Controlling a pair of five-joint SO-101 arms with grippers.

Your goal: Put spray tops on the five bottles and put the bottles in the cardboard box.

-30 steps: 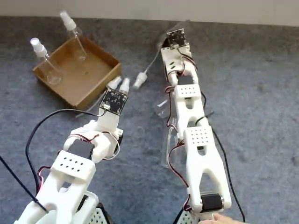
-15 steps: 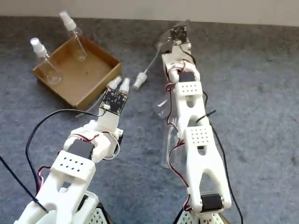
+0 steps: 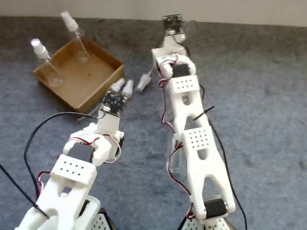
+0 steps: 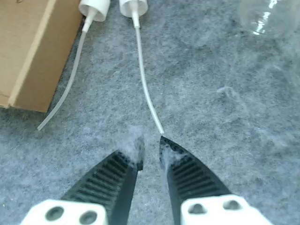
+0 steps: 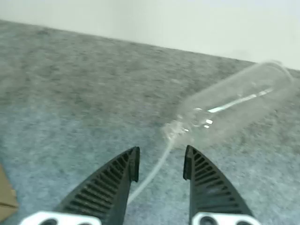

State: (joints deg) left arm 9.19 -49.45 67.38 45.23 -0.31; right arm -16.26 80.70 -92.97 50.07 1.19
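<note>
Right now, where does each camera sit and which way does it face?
High view: fixed above behind the arms, looking down at the cardboard box; both arms show.
Left wrist view: on the left arm, looking down past the left tool at two spray tops.
Right wrist view: on the right arm, facing a lying bottle and the wall past the right tool.
Shared: high and left wrist views show box and spray tops.
</note>
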